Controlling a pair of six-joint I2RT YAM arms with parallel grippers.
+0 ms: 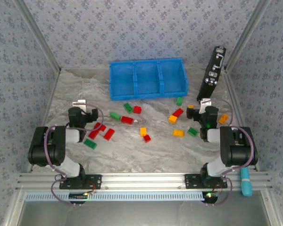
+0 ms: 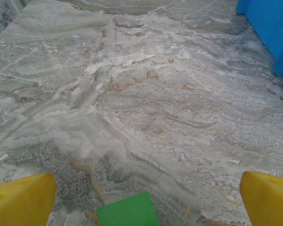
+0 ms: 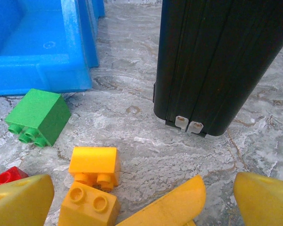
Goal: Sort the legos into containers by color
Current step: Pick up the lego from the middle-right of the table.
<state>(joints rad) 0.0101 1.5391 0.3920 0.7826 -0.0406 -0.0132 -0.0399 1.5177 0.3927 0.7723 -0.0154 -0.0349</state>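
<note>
Scattered red, green, orange legos (image 1: 127, 119) (perhaps twenty)

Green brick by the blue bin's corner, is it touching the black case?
Apart. The right wrist view shows bare marble between the green brick and the black case.

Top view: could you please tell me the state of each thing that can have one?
Blue bin: upright, all three compartments empty.
Bricks: loose on the table, none sorted.
Black case: standing on end, shut.
Left gripper: open, holding nothing.
Right gripper: open, holding nothing.
</note>
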